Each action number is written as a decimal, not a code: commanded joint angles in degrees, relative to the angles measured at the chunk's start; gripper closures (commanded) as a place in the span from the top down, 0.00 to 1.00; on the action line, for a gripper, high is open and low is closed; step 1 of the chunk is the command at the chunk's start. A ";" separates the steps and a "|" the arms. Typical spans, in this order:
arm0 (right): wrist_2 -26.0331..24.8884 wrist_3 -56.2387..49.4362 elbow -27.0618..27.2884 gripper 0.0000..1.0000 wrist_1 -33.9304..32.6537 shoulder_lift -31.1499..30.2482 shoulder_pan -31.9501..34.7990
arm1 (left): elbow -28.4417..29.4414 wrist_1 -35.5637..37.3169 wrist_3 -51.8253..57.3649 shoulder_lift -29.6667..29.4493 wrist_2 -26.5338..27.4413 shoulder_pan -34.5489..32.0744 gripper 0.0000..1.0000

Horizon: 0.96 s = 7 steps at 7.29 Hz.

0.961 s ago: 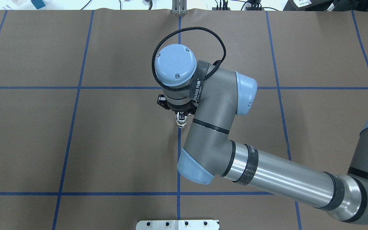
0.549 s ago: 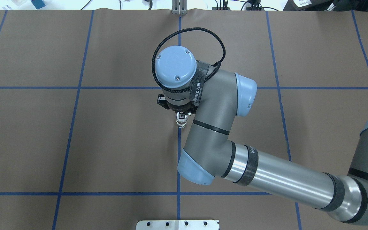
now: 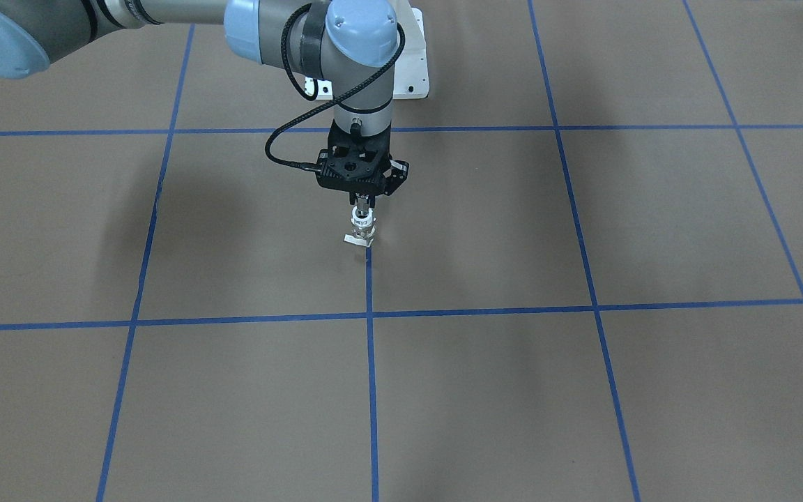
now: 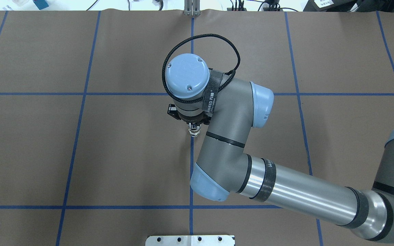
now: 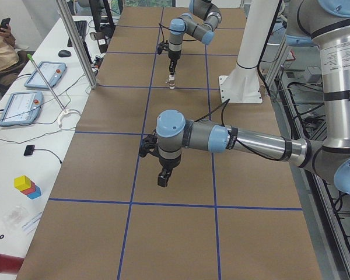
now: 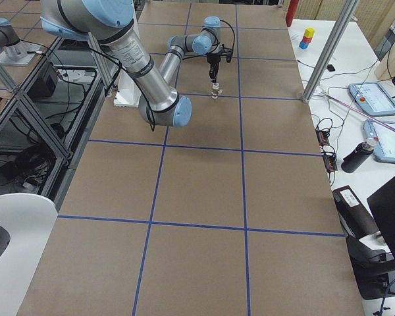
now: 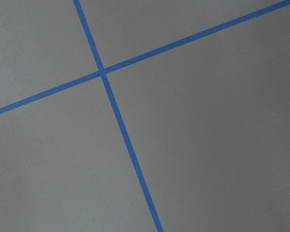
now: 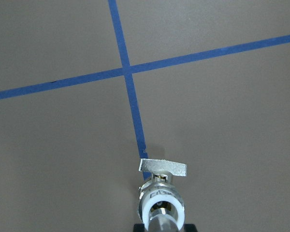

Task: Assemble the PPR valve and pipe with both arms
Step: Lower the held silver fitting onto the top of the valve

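My right gripper (image 3: 362, 202) points straight down over a blue tape line at mid-table. It is shut on the PPR valve with the white ring, which hangs upright below the fingers, at or just above the table. In the right wrist view the valve (image 8: 162, 200) shows its flat lever tab (image 8: 163, 167). In the overhead view the valve (image 4: 194, 131) peeks out under the wrist. My left gripper (image 5: 163, 178) hangs over bare table, far from the valve; I cannot tell whether it is open or shut.
The table is brown paper with a blue tape grid (image 4: 191, 171). The white bolted base (image 4: 190, 240) lies at the near edge. A side bench with tablets (image 5: 44, 76) and metal posts (image 5: 76, 44) runs along the far side.
My right wrist has shifted slightly toward the robot's side and its cable loop has moved. The valve stays at almost the same spot under the gripper.
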 commanded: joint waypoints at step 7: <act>-1.30 -0.69 0.12 0.00 -0.07 -0.33 0.49 | 0.00 0.00 0.00 -0.18 0.00 0.06 1.00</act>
